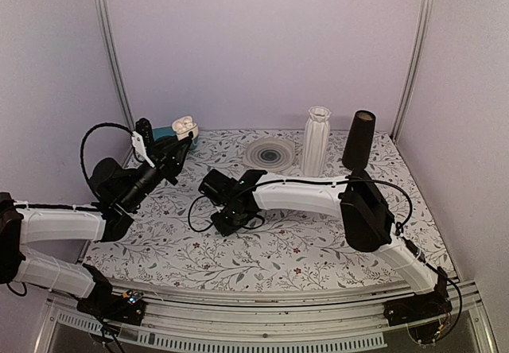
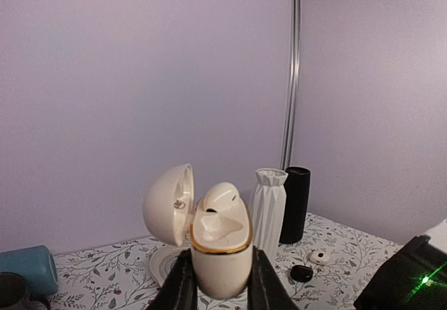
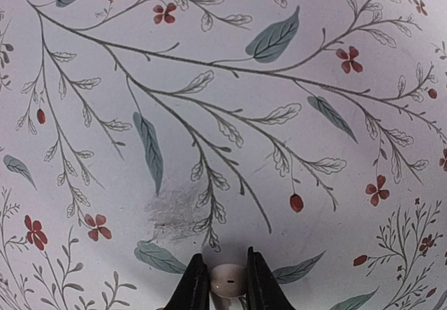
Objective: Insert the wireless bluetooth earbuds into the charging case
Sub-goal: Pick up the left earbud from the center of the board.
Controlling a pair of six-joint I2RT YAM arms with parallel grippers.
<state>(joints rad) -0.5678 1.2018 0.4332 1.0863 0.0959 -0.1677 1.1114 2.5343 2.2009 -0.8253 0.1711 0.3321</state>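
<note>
While low over table (image 3: 209, 79), right gripper (image 3: 225, 275) tight on earbud (image 3: 228, 283); left gripper (image 2: 223, 285) aloft, tight on charging case (image 2: 220, 254).

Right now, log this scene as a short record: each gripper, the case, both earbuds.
left gripper: shut on the charging case, held upright
lid: open, swung to the left in the left wrist view
seated earbud: sitting in the case
right gripper: fingers closed on the loose earbud
loose earbud: on the floral tablecloth
behind the case: white vase, black cylinder
</note>
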